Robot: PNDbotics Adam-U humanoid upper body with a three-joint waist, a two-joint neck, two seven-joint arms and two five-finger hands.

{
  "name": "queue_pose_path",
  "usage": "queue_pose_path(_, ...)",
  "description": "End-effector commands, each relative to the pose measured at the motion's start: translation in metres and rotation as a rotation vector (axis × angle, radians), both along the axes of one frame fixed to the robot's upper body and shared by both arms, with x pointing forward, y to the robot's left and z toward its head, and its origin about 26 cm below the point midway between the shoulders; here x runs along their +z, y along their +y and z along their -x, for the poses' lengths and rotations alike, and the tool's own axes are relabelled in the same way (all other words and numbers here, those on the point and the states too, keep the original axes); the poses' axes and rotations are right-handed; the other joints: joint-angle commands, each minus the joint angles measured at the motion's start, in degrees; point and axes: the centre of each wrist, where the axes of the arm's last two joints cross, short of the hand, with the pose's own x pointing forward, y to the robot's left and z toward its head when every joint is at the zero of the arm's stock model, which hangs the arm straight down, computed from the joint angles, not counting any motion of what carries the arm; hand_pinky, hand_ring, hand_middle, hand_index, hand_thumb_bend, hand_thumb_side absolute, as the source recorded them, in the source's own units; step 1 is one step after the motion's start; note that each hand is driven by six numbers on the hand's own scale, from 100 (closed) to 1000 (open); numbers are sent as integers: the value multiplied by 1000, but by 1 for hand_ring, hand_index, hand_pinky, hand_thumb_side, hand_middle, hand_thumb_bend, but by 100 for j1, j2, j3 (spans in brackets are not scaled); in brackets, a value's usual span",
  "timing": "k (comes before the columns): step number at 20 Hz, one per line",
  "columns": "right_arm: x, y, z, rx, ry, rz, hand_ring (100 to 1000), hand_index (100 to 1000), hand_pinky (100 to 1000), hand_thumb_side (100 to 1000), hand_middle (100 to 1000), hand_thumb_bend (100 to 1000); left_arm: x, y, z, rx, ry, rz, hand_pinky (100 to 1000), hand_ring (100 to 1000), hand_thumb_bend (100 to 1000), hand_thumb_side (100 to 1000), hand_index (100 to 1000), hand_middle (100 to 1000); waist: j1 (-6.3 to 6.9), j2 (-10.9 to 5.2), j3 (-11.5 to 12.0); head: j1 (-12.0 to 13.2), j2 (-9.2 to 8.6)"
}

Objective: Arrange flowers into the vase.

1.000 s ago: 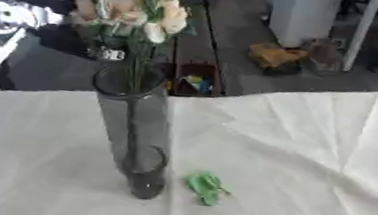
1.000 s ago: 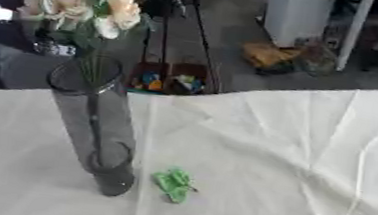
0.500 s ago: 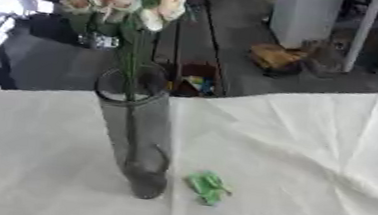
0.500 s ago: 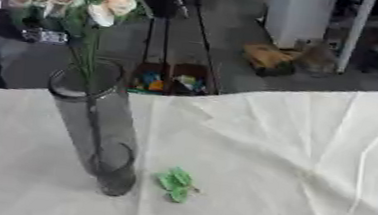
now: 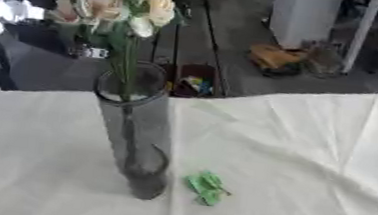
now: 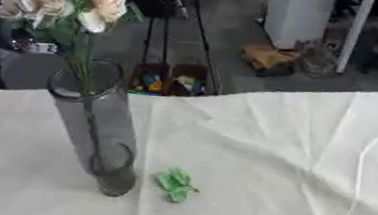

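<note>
vase (image 5: 135, 134): smoky grey, upright on white cloth (image 5: 310, 162)
flowers (image 5: 120, 2): pale blooms, stems inside vase
leaf scrap (image 5: 206, 187): green, beside vase base
hands: only left partly visible, fingers cannot be told

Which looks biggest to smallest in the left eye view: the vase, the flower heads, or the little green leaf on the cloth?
1. The glass vase, tallest by far.
2. The cluster of pale flower heads.
3. The green leaf, clearly the smallest.

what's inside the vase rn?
Green flower stems run down inside the tall grey glass vase, with pale peach blooms standing above the rim. The smoky glass hides whether the stem ends reach the bottom, and whether there is water.
</note>
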Motion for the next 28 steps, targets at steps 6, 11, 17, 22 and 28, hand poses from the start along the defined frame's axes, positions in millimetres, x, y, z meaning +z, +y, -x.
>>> queue_pose_path(6,9,-5,3,-3,-15,23,747,779,959,902,448,100,16,9,20,38,-97,-122,1000,1000,292,959,1000,1000,-18,-170,27,-19,18)
queue_pose_path(11,10,-5,3,-1,-12,20,747,779,959,902,449,100,14,13,22,75,-113,-180,1000,1000,350,952,1000,1000,-11,-198,33,-26,11)
queue_pose_path(17,10,-6,3,0,-8,18,747,779,960,902,450,100,10,19,22,108,-113,-213,1000,1000,353,947,1000,1000,-7,-220,41,-31,-1)
queue_pose_path(22,10,-6,3,-1,-6,17,747,780,960,902,450,100,9,24,23,125,-112,-228,1000,1000,370,941,1000,1000,-4,-232,51,-32,9)
queue_pose_path(28,10,-7,3,-2,-4,17,748,779,961,902,449,100,9,31,26,149,-111,-234,1000,1000,356,940,1000,1000,-4,-236,67,-41,16)
